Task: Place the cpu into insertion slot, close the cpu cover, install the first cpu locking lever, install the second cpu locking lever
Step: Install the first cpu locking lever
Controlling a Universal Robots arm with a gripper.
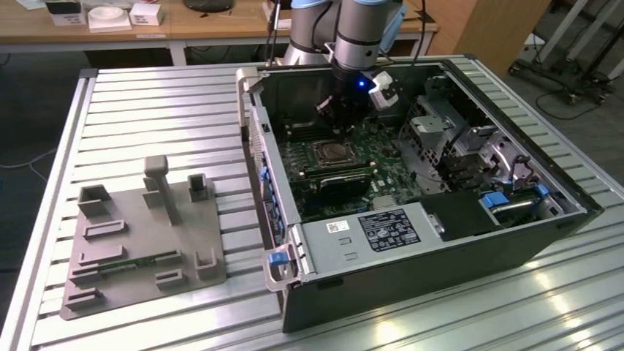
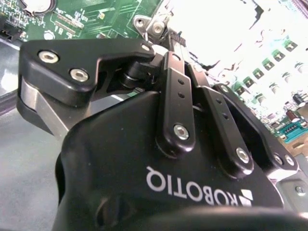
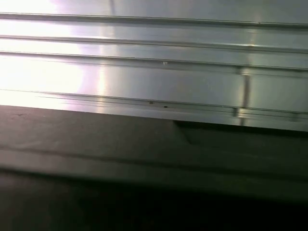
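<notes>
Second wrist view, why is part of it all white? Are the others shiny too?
Second wrist view: glare bleaches part of the circuit board; first wrist view: light flares off the ribbed metal table, the rest dark; exterior view: bright patches on that table.

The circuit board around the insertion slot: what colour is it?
The circuit board is green; the second wrist view shows it best.
</notes>
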